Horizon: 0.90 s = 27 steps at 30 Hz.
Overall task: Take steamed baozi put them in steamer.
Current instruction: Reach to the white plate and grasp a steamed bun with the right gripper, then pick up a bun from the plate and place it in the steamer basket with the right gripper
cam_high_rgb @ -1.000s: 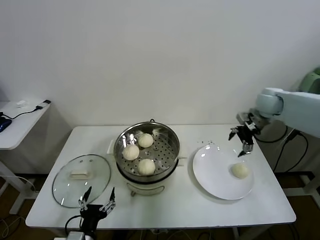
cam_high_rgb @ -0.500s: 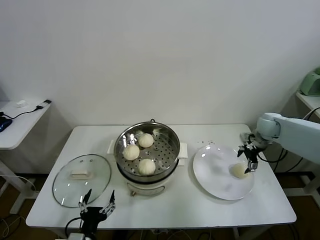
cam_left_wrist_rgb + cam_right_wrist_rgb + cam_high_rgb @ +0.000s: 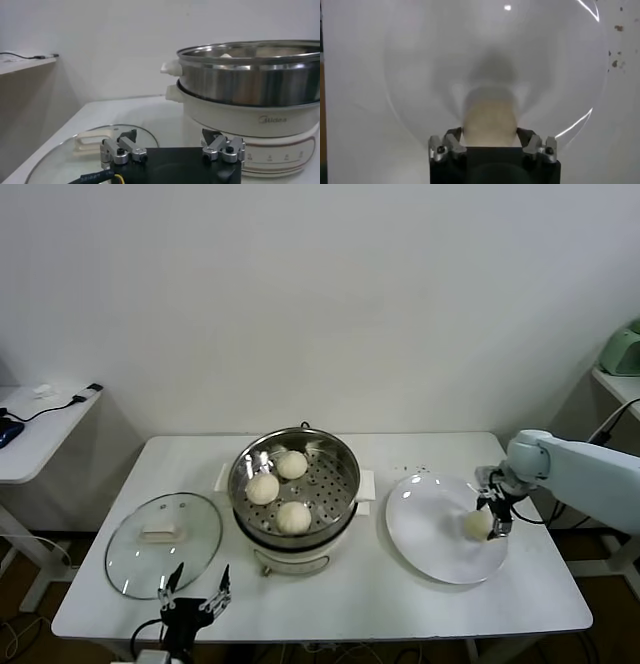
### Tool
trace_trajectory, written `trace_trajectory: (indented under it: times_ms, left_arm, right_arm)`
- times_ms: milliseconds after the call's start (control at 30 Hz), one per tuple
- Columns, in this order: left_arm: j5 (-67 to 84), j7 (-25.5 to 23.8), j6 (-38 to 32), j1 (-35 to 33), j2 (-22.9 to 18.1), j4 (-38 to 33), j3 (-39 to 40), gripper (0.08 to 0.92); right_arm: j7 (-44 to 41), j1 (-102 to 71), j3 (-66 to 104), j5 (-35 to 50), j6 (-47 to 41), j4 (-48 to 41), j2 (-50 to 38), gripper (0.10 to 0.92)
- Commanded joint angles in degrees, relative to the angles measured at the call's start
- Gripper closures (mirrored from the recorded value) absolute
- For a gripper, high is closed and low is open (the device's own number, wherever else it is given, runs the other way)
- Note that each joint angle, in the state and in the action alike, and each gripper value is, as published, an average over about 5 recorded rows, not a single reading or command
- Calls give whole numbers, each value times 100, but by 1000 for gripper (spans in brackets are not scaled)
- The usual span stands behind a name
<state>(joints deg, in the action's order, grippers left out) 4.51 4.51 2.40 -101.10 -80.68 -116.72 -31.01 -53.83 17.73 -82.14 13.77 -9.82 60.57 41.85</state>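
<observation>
Cream-white baozi (image 3: 479,524) sits on the white plate (image 3: 430,539) right of the steamer (image 3: 293,489), the right gripper (image 3: 492,517) down around it, fingers flanking its sides. Three buns (image 3: 293,516) lie inside the steamer. Left gripper (image 3: 194,587) waits open near the glass lid (image 3: 163,541).

Steamer (image 3: 294,492) at table (image 3: 330,599) centre, used as landmark. Three baozi (image 3: 294,516) on its perforated tray. Glass lid (image 3: 164,543) flat, left of steamer. White plate (image 3: 440,529) right of steamer, one baozi (image 3: 477,524) on its far-right part. Right gripper (image 3: 493,513) down at that bun, fingers on either side of it. Left gripper (image 3: 193,589) parked at table's front edge, left of steamer, fingers apart.
</observation>
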Motion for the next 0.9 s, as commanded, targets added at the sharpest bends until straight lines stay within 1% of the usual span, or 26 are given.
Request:
trace_trajectory:
  times_ms: [33,233,433,567,700,900]
  left_arm:
    - [-1,-6,2,-32,16,-44,-10,177]
    - [-22,-12,6,-62,1,-121,9,177]
    - [-60,-9,-1,-41,-3,-127,74,177]
    - [-60,-4,-3,-19,15,-134,96,177]
    - [-56,6,-7,10,38,-124,126,177]
    - [-35,8,-13,24,72,-158,161,177]
  right_arm:
    - [32,-130,224,-84,-40,2,-23,367]
    - [-73,748,-352,404,-48,410,-105,396]
    - [-114,2670,-1695,1632,-118,1155,92,397]
    - [-90,3971,-2342,2677,-266,1741,514,397]
    - [17,4786,-2353,3669,-517,2110,1034,397]
    - [256,5095,-2118,4431,-843,2464,1874,397]
